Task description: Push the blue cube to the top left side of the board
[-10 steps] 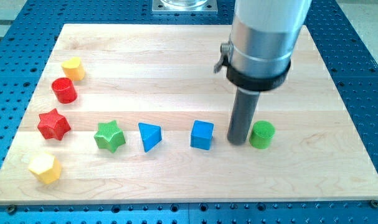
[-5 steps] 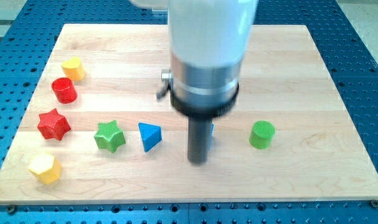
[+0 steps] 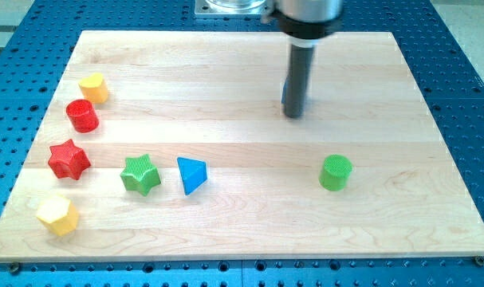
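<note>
Blue cube [image 3: 286, 97] shows only as a sliver behind the rod, whose tip [image 3: 294, 116] touches it, well above the green cylinder [image 3: 336, 172]; no jaws exist.

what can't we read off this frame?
- Blue cube: camera view, almost wholly hidden behind the rod; only a thin blue sliver shows on its left side. Its exact spot and facing can't be told.
- My tip: whether it touches the cube is hidden by the rod itself.
- Arm above the rod: cut off by the view's top edge.
</note>
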### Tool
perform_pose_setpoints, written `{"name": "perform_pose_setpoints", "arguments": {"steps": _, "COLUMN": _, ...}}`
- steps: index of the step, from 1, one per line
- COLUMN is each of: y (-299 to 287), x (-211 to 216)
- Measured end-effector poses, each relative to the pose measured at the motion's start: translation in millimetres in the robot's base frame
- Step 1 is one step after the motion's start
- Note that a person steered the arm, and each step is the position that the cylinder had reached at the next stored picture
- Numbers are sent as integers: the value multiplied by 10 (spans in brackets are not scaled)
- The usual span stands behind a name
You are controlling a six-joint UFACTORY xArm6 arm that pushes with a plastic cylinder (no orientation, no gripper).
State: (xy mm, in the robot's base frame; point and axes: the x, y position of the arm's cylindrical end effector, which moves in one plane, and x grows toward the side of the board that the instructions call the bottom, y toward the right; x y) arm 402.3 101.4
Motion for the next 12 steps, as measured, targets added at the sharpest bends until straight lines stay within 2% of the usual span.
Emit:
{"name": "perform_pose_setpoints", "arguments": {"steps": 1, "y": 15, "x": -482}}
{"name": "perform_pose_setpoints", "arguments": {"steps": 2, "y": -1027, "x": -907}}
{"name": "perform_pose_setpoints", "arguments": {"steps": 3, "y": -257, "x": -892}}
{"name": "perform_pose_setpoints", "arguments": {"steps": 4, "y": -704, "x": -1370}}
{"name": "perform_pose_setpoints", "arguments": {"steps": 5, "y": -1697, "x": -1389}}
{"name": "perform_pose_setpoints", "arguments": {"steps": 6, "y": -1495, "x": -1151}}
{"name": "perform_pose_setpoints", "arguments": {"steps": 7, "y": -2351, "x": -1189}}
{"name": "perform_pose_setpoints", "arguments": {"steps": 8, "y": -2665, "x": -1277}}
{"name": "perform_pose_setpoints", "arguments": {"steps": 9, "y": -2638, "x": -1419}}
{"name": "perform_pose_setpoints", "arguments": {"steps": 12, "y": -2821, "x": -1372}}
